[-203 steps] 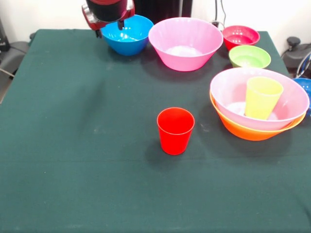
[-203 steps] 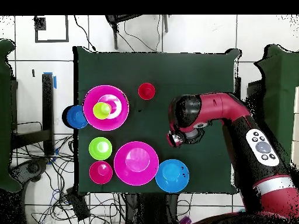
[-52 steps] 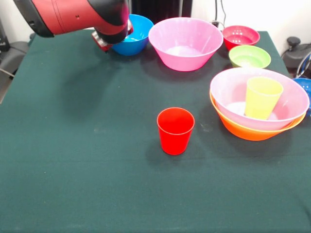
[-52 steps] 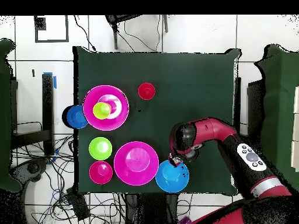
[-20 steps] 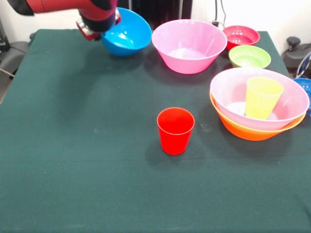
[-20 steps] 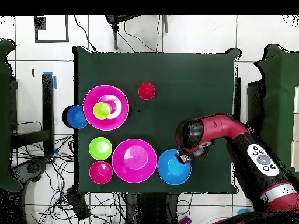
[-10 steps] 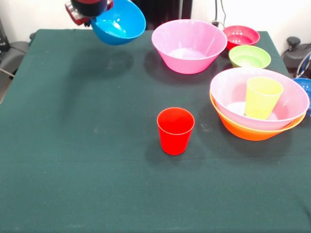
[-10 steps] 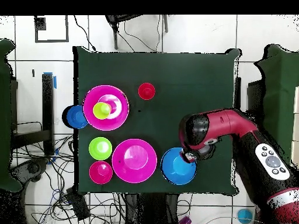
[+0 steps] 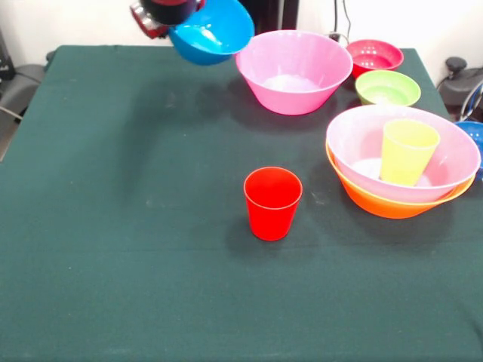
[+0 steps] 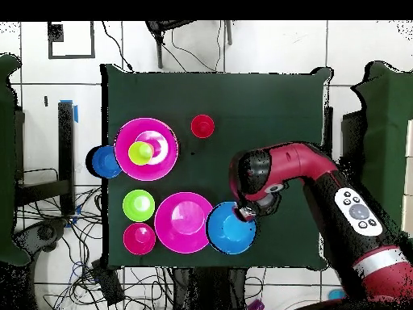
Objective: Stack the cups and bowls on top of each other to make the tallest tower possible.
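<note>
The gripper, clamped on the blue bowl's rim, has lifted it clear and swung it toward 3 o'clock beside the pink bowl, heading for that bowl.

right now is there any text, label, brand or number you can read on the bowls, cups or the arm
None can be read.
The cups and bowls, such as the red cup and the light blue bowl, are plain.
The arm's grey panel has round buttons, too small to read.
</note>
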You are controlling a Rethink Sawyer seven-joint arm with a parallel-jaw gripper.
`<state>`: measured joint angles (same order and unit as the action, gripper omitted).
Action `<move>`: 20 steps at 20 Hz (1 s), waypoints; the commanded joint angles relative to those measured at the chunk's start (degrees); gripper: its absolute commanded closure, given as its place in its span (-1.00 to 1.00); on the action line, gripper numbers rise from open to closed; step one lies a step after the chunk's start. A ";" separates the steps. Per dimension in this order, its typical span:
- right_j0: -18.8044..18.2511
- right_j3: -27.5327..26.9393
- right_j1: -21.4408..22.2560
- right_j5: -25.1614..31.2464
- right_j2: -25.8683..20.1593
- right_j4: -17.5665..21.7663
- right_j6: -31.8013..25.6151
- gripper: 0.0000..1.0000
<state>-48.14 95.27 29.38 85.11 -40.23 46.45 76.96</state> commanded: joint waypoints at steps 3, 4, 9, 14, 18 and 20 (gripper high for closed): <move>2.64 -4.85 -2.12 -7.10 -4.90 -7.01 -4.73 1.00; 2.81 -5.07 -2.42 -8.29 -4.95 -7.50 -3.59 1.00; 4.00 -5.93 -1.96 -10.00 -4.83 -9.87 -1.18 1.00; 5.67 -7.65 -0.93 -9.68 -3.94 -12.14 -0.18 1.00; 7.46 -8.84 -1.66 -12.59 -2.71 -12.57 2.12 1.00; 8.25 -9.36 -2.36 -14.60 -2.21 -12.70 3.73 1.00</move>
<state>-43.54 90.56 28.75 76.98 -43.04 34.59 76.96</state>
